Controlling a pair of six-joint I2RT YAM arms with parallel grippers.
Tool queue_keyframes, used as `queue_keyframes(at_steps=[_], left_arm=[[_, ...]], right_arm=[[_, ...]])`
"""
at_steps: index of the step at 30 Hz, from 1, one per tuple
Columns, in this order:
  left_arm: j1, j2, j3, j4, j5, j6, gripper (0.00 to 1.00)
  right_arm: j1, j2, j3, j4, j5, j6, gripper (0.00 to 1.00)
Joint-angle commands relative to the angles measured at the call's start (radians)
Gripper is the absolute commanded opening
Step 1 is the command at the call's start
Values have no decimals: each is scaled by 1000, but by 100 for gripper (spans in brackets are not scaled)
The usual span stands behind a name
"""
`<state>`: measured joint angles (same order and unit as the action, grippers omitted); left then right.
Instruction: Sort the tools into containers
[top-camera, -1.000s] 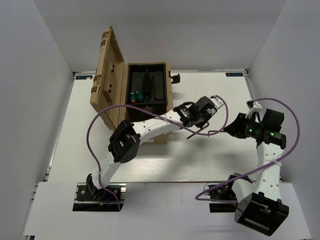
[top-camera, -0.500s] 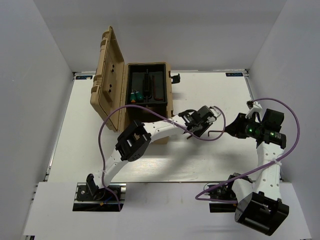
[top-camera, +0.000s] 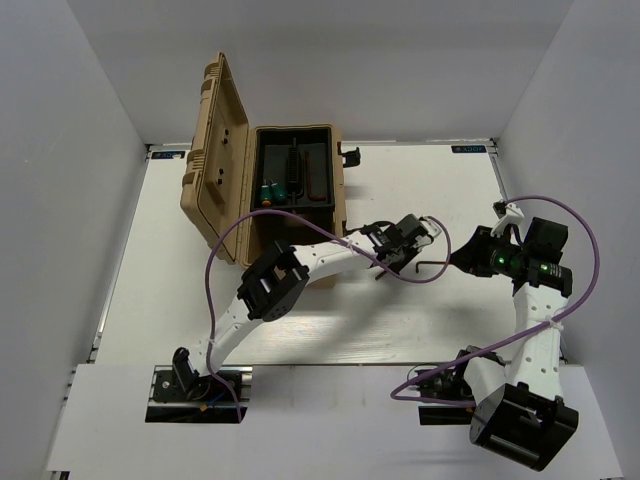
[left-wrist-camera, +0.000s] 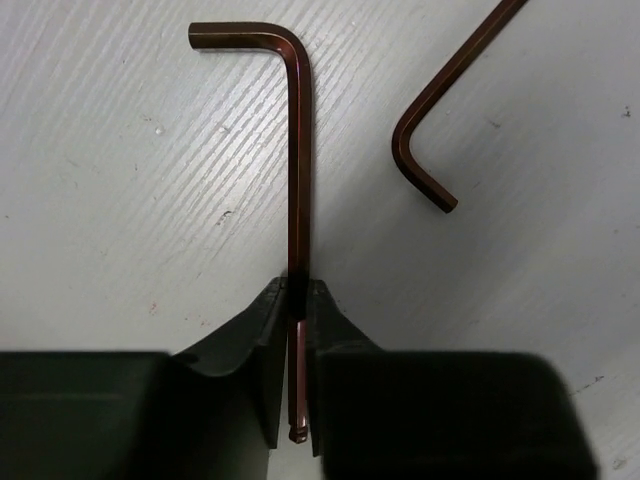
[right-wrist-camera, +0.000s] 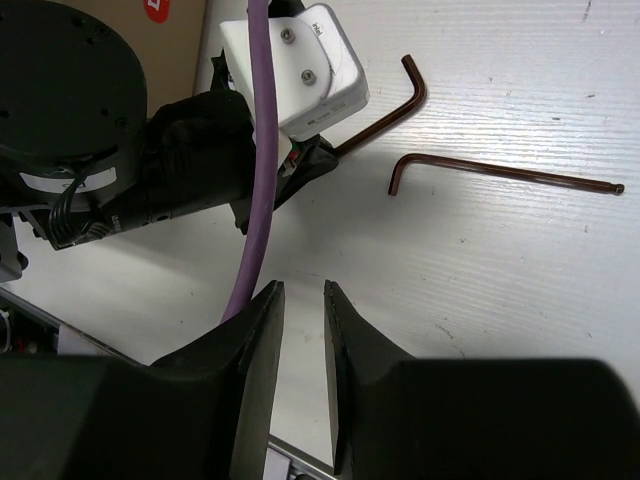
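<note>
Bench viewed from above and from both wrist cameras. A white table (top-camera: 450, 190) carries a tan hard-plastic case (top-camera: 215, 160), lid standing open, at the far left. Its black inner tray holds two stubby green-handled screwdrivers with orange ends (top-camera: 270, 190) in the near left compartment. What the other compartments contain cannot be told.

Left arm: reaches to the right across the table, past the near right corner of the case. The left gripper (left-wrist-camera: 297, 290) is closed almost fully, its two black fingers (left-wrist-camera: 262, 325) pressed on either side of the long shaft of a thin dark reddish-brown L-shaped hex key (left-wrist-camera: 301, 150). This key lies flat on the table, its short leg bent to the left at the end away from the fingers and its ball end between the jaws.

A second reddish-brown L-shaped hex key (left-wrist-camera: 432, 130) lies just beside the first, apart from it and touched by neither gripper. Both keys rest on the table right of the case, the second between the two grippers.

Right arm: the right gripper (right-wrist-camera: 302, 295) hovers near the keys, at the right of the table. Its jaws stand slightly apart with a narrow gap and nothing between them.
</note>
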<state>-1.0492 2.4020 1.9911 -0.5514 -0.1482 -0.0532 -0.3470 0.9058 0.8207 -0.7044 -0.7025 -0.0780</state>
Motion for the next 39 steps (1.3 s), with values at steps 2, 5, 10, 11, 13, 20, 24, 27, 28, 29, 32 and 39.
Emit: queue_keyframes(at_steps=[2,5,10,11,13,20,24,27,28,29,32,39], left_arm=[[5,26,0,-64,6,19,12],[5,26,-9,-73,15,19,2],[5,-39,-49,-41,25,19,0],[5,-58,-49,-41,25,19,0],[5,-92,-49,-30,25,19,0],[-5,-178,12,-21,16,29,0],[-5,-198,12,-30,16,29,0],[-5,-198,21,-30,16,29,0],[-5,-198,21,-30,16,29,0],[-5,-198,21,-30,16,29,0],[-5,-218,44,-30,6,29,0],[-5,-302,126,-41,-33,47,0]], right_arm=[[-4,-8,3,8,-3,0,29],[-4,-7,5,14,-3,0,29],[-6,-8,3,14,-3,0,29],[-4,-8,5,3,-2,0,29],[-4,-8,5,14,-3,0,29],[-6,-10,5,13,-2,1,29],[-4,-10,3,14,-3,1,29],[-4,-8,3,14,-3,3,29],[-6,-8,3,16,-3,0,29],[-4,-5,1,14,-2,0,29],[-4,-7,1,16,-3,1,29],[-4,-7,1,16,-3,1,29]])
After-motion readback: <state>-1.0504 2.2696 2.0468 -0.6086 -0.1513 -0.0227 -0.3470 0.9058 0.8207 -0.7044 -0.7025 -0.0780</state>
